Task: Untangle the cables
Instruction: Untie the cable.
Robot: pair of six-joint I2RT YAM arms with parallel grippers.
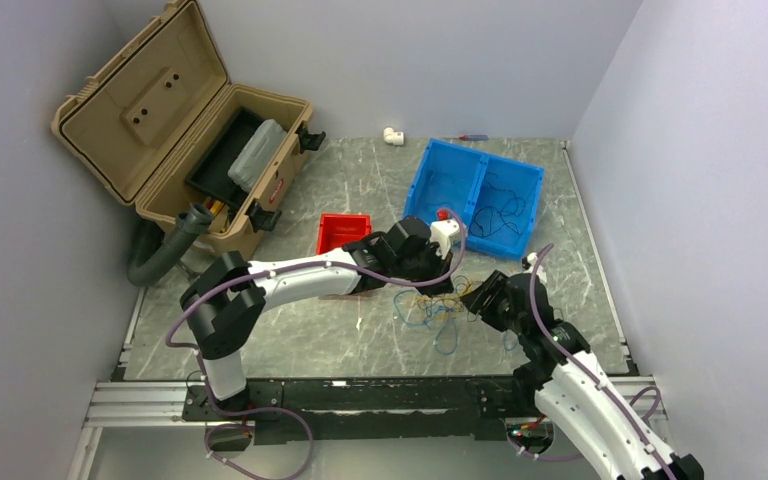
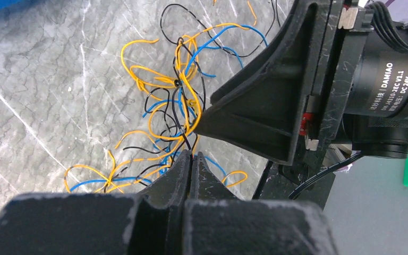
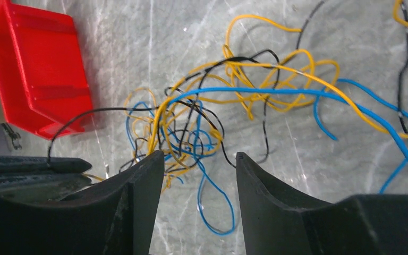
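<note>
While my left gripper (image 2: 191,159) is clamping strands of the cables (image 1: 430,308) tangled on the worktop (image 1: 360,340), I am holding my right gripper (image 3: 199,159) apart astride them, planning a slow, sideways pull on one strand.

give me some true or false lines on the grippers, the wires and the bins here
1. The left gripper is shut, with strands of the cables running into its tips. True.
2. The right gripper is clamped shut. False: its jaws stand apart, facing the tangle.
3. The red bin sits inside the toolbox. False: it stands on the table beside it.
4. One compartment of the blue bin holds dark wires. True.
5. The toolbox lid is closed. False: it is swung open.
</note>
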